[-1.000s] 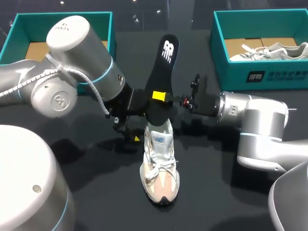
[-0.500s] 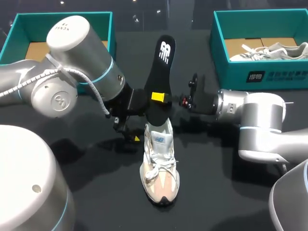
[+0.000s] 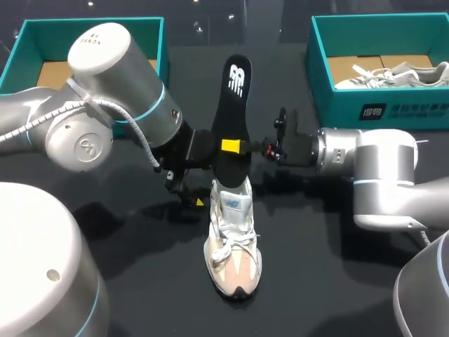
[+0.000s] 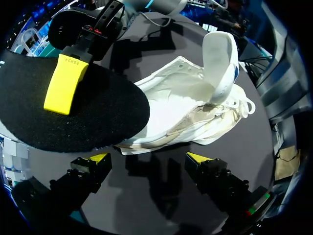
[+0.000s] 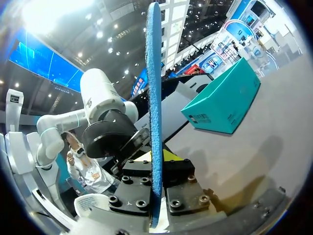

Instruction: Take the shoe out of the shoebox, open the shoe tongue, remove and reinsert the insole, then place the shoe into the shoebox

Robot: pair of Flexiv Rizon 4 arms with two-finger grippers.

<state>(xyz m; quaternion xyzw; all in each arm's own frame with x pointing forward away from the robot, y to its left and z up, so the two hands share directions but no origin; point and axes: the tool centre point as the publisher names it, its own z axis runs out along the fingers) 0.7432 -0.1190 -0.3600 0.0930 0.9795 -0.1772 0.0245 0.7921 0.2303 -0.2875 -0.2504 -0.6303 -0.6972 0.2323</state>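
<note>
The table (image 3: 302, 288) is the one piece of furniture to report: a broad top with a flat, black, matte-looking surface. Near its far edge a few small bright specks (image 3: 231, 15) sit on the black, probably overhead lamps mirrored in it. Light comes from above, and soft, blurred shadows (image 3: 105, 210) pool on the tabletop around its middle. In the left wrist view the same surface (image 4: 161, 205) reads as dark grey and carries harder-edged shadows. In the right wrist view it (image 5: 264, 156) looks pale grey under glare, with one faint, soft shadow across it.
</note>
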